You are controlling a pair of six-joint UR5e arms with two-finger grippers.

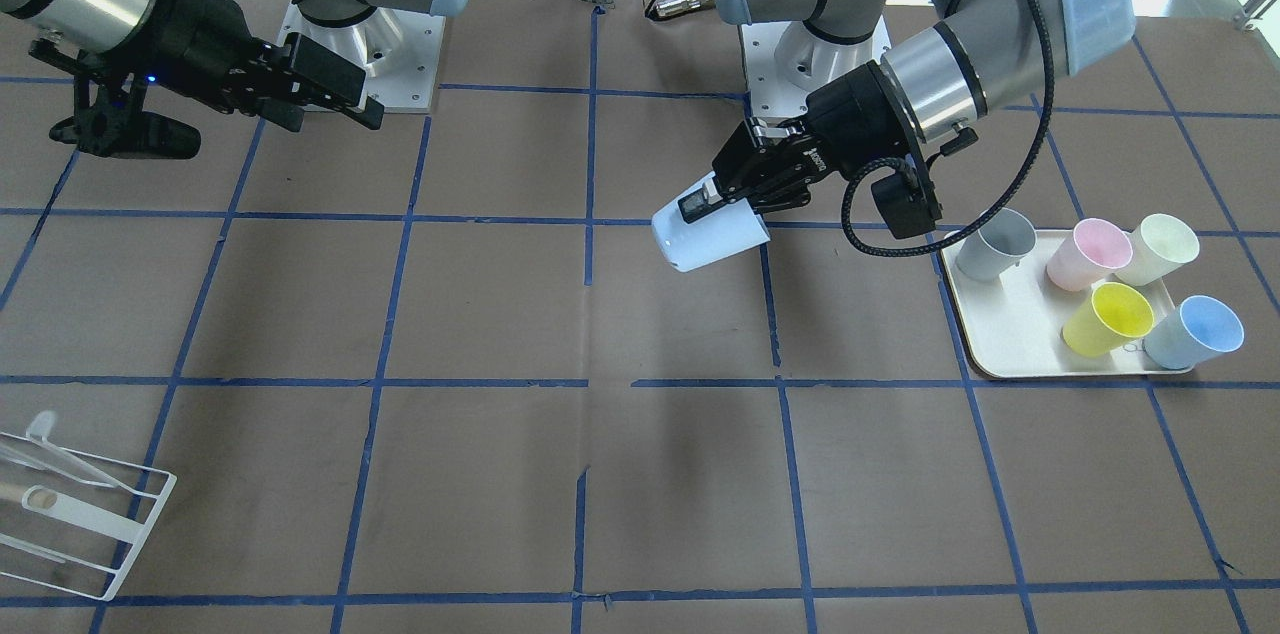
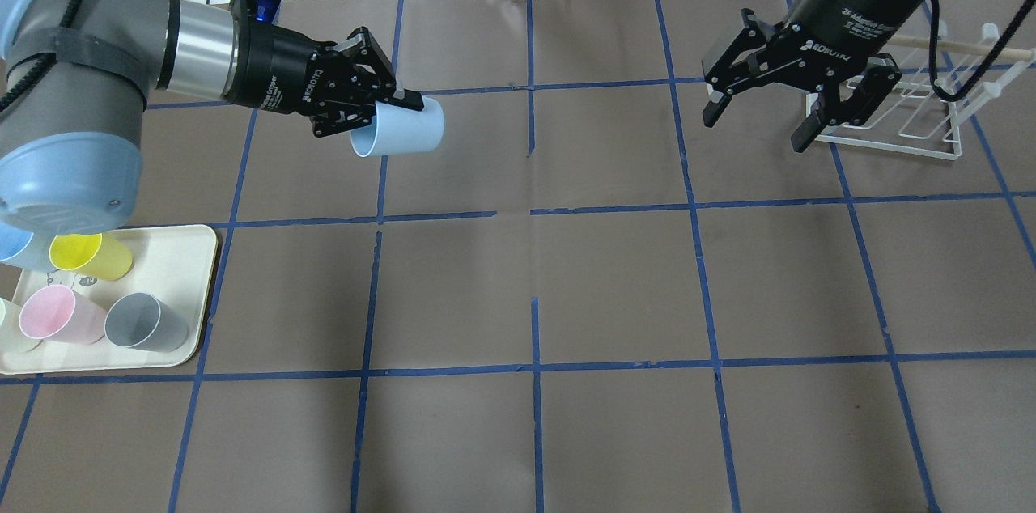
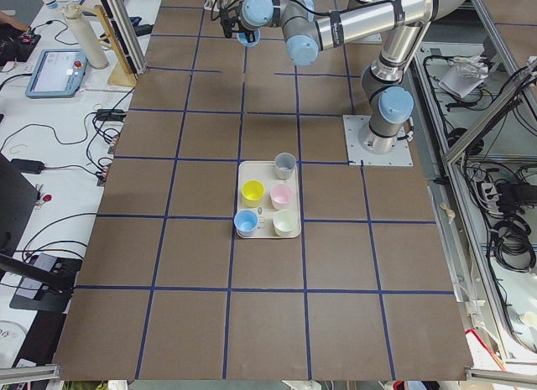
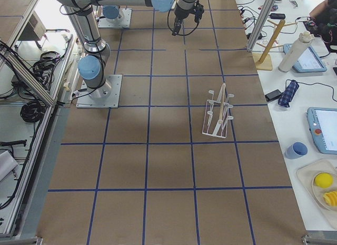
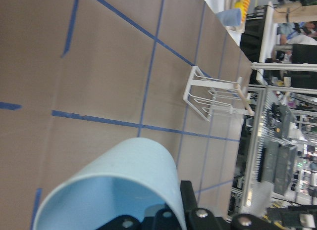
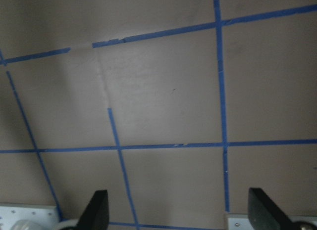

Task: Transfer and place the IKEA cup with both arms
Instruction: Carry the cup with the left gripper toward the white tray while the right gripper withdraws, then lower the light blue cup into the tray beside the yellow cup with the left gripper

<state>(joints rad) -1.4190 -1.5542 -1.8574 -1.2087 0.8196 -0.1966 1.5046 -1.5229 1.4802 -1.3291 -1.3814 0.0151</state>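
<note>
My left gripper (image 2: 382, 107) is shut on the rim of the light-blue IKEA cup (image 2: 401, 129) and holds it on its side above the table, left of centre. The cup also shows in the front view (image 1: 705, 236) under the left gripper (image 1: 728, 196), and fills the bottom of the left wrist view (image 5: 114, 185). My right gripper (image 2: 754, 133) is open and empty, in the air at the far right beside the rack. It also shows in the front view (image 1: 365, 109), and its fingers (image 6: 96, 210) frame bare table in the right wrist view.
A cream tray (image 2: 190, 254) at the near left holds a yellow cup (image 2: 89, 256), a pink cup (image 2: 57, 315), a grey cup (image 2: 146, 323), a cream cup and a near-twin blue cup (image 1: 1195, 332). A white wire rack (image 2: 906, 120) stands at the far right.
</note>
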